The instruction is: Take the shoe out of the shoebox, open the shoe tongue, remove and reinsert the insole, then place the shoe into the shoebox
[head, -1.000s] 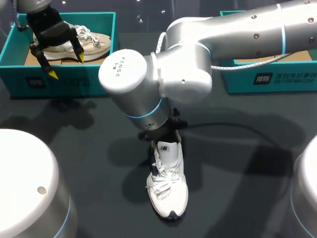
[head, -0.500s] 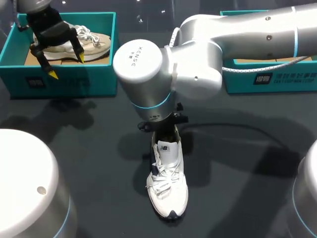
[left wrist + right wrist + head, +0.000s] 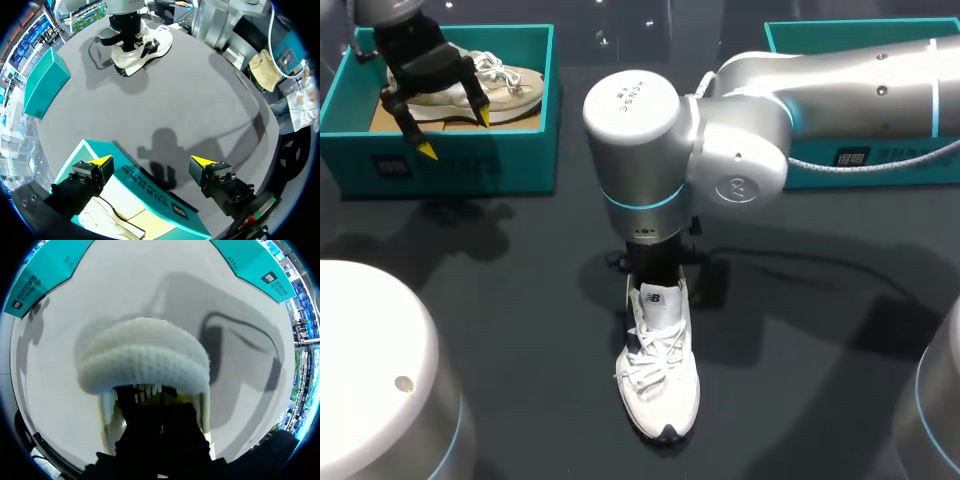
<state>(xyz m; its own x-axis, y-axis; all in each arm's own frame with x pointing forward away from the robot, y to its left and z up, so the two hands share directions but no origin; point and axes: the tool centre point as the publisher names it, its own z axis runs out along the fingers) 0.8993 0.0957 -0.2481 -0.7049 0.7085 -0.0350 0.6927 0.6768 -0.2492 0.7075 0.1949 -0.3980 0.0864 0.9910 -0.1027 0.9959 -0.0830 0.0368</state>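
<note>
White shoe (image 3: pixel 658 375) out of its box, flat on its sole mid-counter (image 3: pixel 500 290); toe toward the camera side, heel toward the boxes; laces (image 3: pixel 642 372) done up; tongue (image 3: pixel 661 300) stands upright at the mouth of the shoe.

Right arm (image 3: pixel 750 130) reaches past the middle and points straight down over the heel; right claw (image 3: pixel 159 407) is sunk in the shoe opening behind the padded collar (image 3: pixel 142 360); it is shut. Judgement: this placement suits working the tongue open or reaching the insole; insole itself not visible.

Left claw (image 3: pixel 454 133) hangs wide and empty above the left shoebox (image 3: pixel 535 100); a beige shoe (image 3: pixel 510 82) lies inside; likely parked clear of the work.

Right shoebox (image 3: pixel 820 35) sits at the far right, partly behind the arm; well apart from the white shoe.

Writing: a small logo patch on the tongue; white print on both box fronts; lettering on the arm's joint cap; none transcribed here.
</note>
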